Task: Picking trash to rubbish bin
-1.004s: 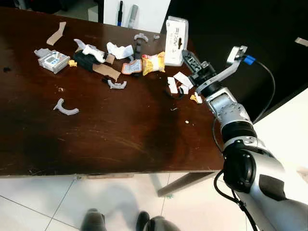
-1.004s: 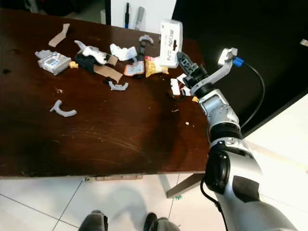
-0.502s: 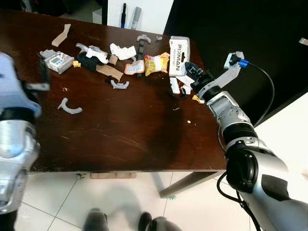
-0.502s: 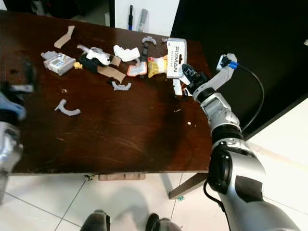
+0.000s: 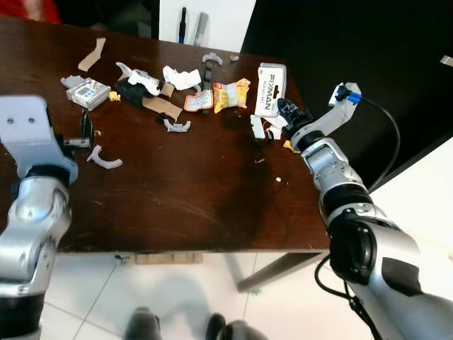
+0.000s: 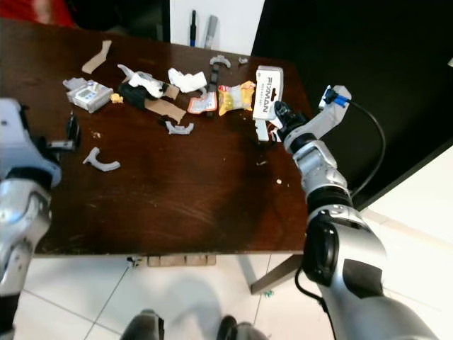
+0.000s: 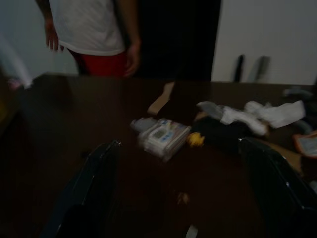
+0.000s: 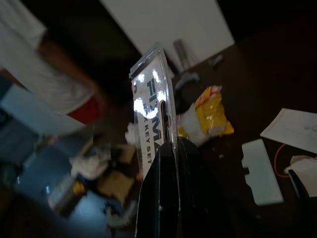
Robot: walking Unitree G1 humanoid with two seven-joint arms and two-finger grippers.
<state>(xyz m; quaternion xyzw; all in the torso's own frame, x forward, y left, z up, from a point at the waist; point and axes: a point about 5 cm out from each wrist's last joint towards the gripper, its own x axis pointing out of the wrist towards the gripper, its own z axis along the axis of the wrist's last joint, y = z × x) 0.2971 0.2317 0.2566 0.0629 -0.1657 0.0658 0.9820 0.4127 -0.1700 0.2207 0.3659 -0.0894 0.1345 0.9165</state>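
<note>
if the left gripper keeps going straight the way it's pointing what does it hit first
Probably nothing on the table; it would pass over the small grey digital device, lying on the table between the open left gripper's fingers; depth is unclear in this dark wrist view.

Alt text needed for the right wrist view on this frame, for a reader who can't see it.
The right end effector is shut on the edge of a clear blister pack printed with dark lettering, held above a dark wooden table. Beyond it lie a yellow snack wrapper and white paper scraps, with a blurred person standing behind.

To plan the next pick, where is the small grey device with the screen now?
The small grey device lies at the table's far left, beside the black trash pile, just beyond the raised left gripper.
</note>
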